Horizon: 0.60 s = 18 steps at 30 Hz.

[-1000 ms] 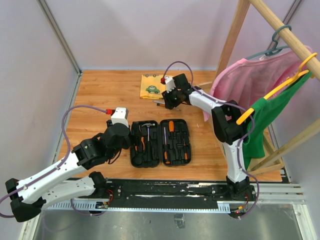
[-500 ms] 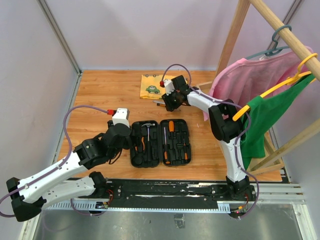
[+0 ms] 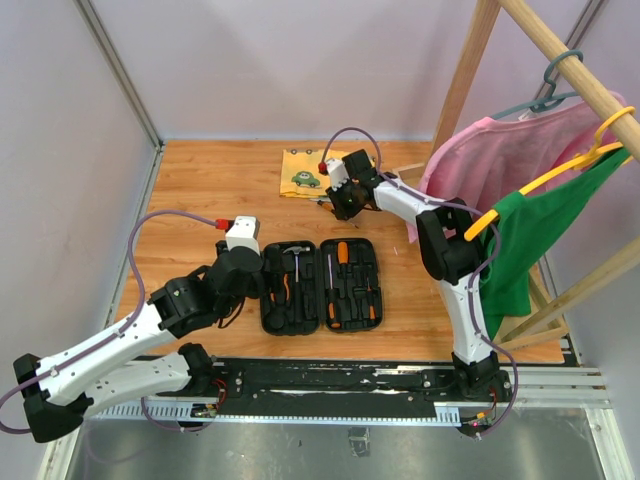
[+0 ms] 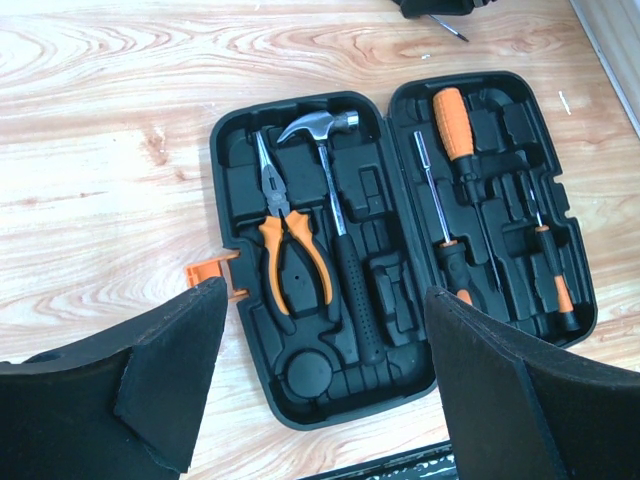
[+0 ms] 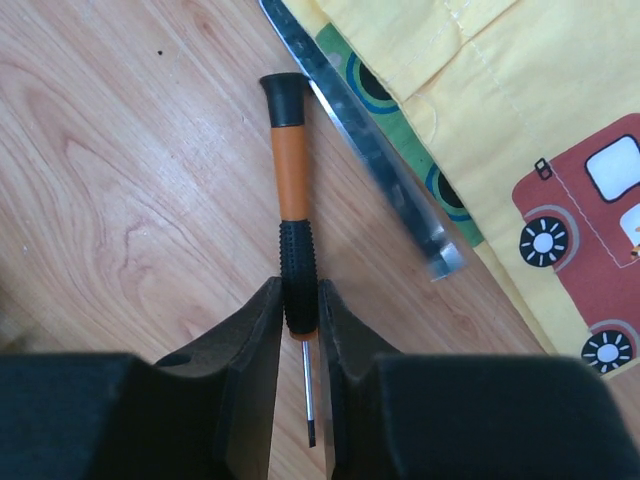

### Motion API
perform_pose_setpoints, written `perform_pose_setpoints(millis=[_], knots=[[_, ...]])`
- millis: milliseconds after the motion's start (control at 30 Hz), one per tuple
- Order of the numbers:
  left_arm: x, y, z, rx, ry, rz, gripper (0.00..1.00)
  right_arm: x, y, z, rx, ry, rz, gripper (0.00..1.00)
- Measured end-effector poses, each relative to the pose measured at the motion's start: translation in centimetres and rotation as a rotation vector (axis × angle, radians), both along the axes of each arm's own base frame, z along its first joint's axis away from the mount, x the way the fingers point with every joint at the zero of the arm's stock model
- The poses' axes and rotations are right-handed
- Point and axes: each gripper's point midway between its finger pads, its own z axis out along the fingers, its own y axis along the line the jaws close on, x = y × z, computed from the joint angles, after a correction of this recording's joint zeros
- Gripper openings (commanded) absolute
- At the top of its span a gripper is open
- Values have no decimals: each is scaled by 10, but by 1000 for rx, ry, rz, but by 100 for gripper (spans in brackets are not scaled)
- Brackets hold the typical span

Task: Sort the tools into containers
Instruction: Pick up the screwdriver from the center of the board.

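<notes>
bare table [image 3: 200, 180] left of the yellow cloth [image 3: 300, 172] and in the strip between cloth and open tool case [image 3: 320, 285]. right side cramped: wooden rack [image 3: 467, 75] post, pink shirt [image 3: 490, 150] and green shirt [image 3: 530, 230] hang in over the table edge, close by the right arm [image 3: 450, 250]. steel strip [image 5: 370, 150] lies just beside the small screwdriver [image 5: 292, 180], little room for a finger on that side. walls [image 3: 60, 150] box in left and back.

wooden table [image 3: 200, 190] | tool case [image 4: 310, 372], open | yellow cloth [image 3: 305, 172] | small screwdriver [image 5: 291, 170] | steel strip [image 5: 370, 150]
</notes>
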Motion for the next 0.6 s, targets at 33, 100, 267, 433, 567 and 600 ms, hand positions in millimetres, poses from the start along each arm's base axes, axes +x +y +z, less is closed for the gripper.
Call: perform_pose_setpoints(millis=[33, 100, 267, 433, 567, 600], knots=[[0, 0, 0, 0, 0, 0, 84, 0, 0, 0, -1, -2, 4, 14], [0, 0, 0, 0, 0, 0, 84, 1, 0, 0, -6, -10, 17, 11], [0, 0, -1, 2, 2, 0, 84, -2, -2, 1, -20, -33, 59, 9], [0, 0, -1, 5, 4, 0, 84, -8, -8, 14, -38, -65, 95, 8], [0, -1, -2, 6, 4, 0, 84, -9, -11, 45, -32, -133, 114, 8], [1, 0, -2, 6, 4, 1, 84, -9, -11, 54, -26, -153, 117, 8]])
